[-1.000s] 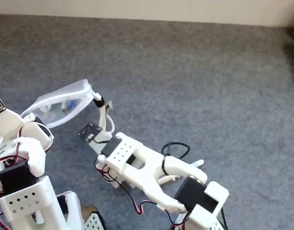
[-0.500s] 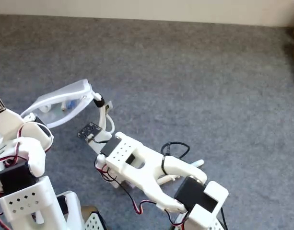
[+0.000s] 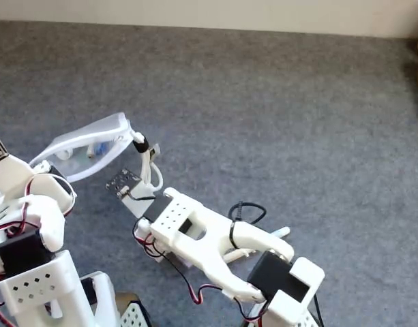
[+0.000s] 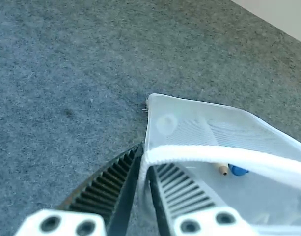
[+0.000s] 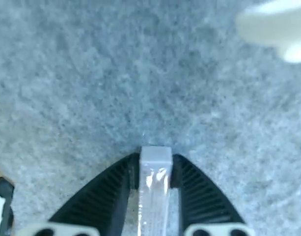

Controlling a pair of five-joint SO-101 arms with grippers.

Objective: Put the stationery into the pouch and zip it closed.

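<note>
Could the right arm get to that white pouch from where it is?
Probably yes. The right tool, shut on a clear strip, sits down on the table, some way from the pouch; the left tool grips the pouch.

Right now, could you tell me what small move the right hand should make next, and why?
Probably ease the right hand closer to the pouch. It is shut on a clear piece on the table well away from the pouch, while the left hand pinches the pouch's edge; I cannot tell if that piece is stationery.
</note>
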